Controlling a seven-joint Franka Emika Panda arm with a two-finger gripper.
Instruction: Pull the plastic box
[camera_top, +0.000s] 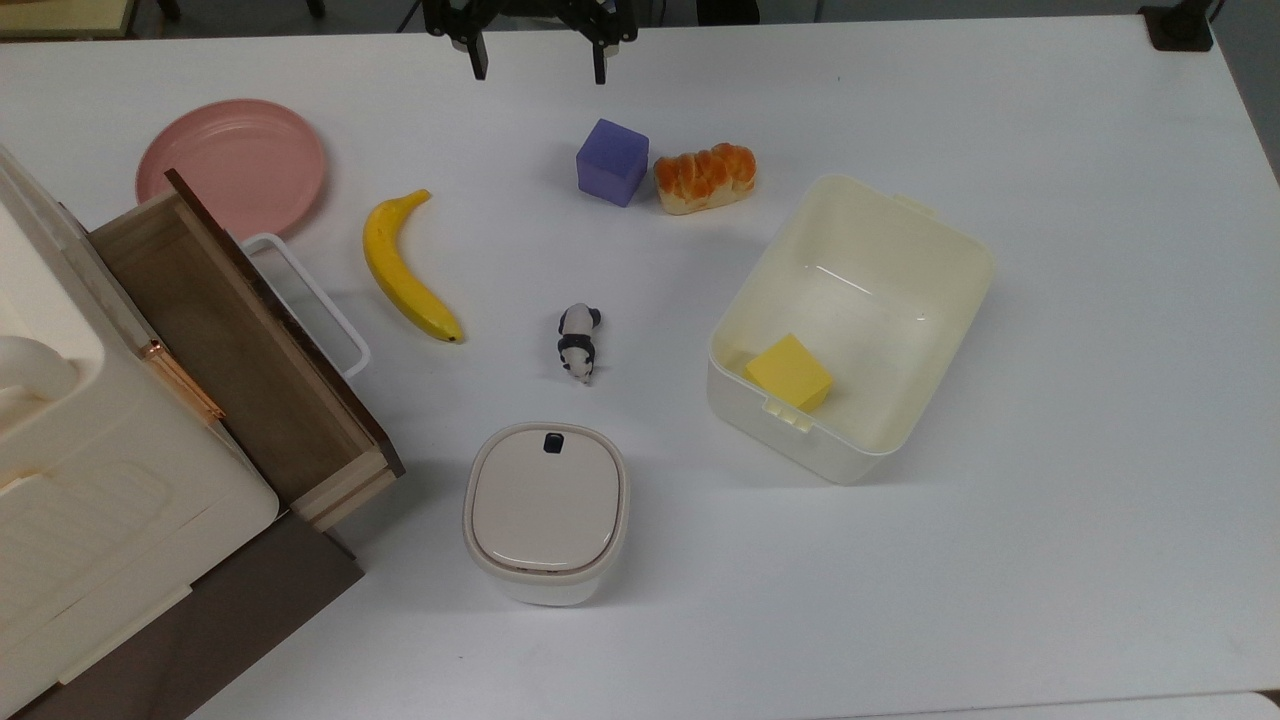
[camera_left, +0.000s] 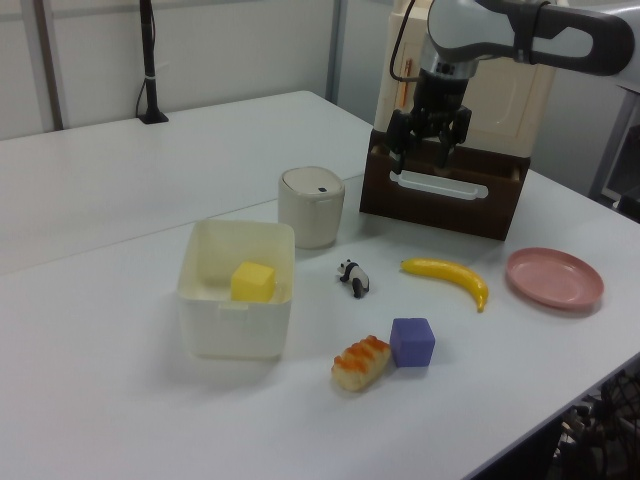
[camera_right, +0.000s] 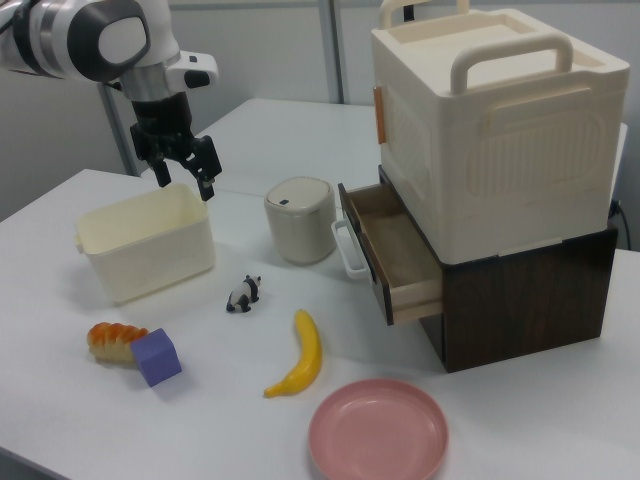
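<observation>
The plastic box (camera_top: 800, 440) is a cream-white lidless tub standing on the white table at the top view's right, also seen in the left view (camera_left: 235, 325) and the right view (camera_right: 150, 260). A yellow cube (camera_top: 790, 372) lies inside it near the latch side. My gripper (camera_top: 540, 62) hangs open in the air at the table's far edge in the top view, up and to the left of the box, with nothing between its fingers. In the right view the gripper (camera_right: 185, 180) hovers above the box's back rim. In the left view the gripper (camera_left: 420, 158) shows in front of the drawer cabinet.
A purple cube (camera_top: 612, 162) and a bread loaf (camera_top: 705, 177) lie near the box. A banana (camera_top: 405, 268), a toy panda (camera_top: 577, 342), a beige-lidded container (camera_top: 546, 510) and a pink plate (camera_top: 232, 165) are spread over the table. The white cabinet's wooden drawer (camera_top: 240, 350) stands open.
</observation>
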